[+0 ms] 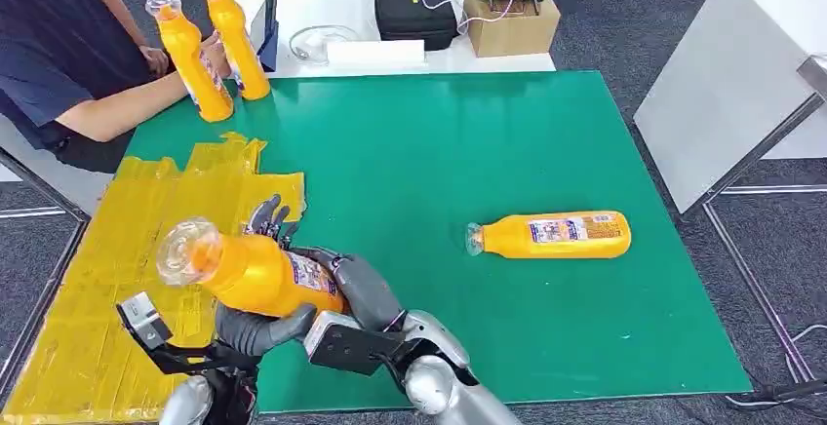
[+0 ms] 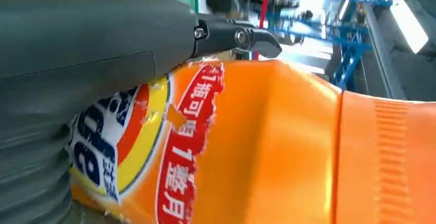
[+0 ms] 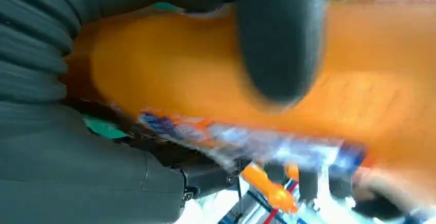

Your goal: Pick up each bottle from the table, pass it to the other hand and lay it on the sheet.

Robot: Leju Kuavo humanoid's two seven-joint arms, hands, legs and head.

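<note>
You see the left hand [image 1: 255,328] open and the right hand [image 1: 363,289] gripping one orange plastic juice bottle [image 1: 249,271] above the crinkled yellow sheet [image 1: 98,279].

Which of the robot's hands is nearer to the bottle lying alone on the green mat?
Right. The right hand is on the held bottle, nearer the lying bottle; the left hand, beside it, is farther.

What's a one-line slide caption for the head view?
The right hand grips an orange bottle beside the yellow sheet; another bottle lies on the green table.
</note>
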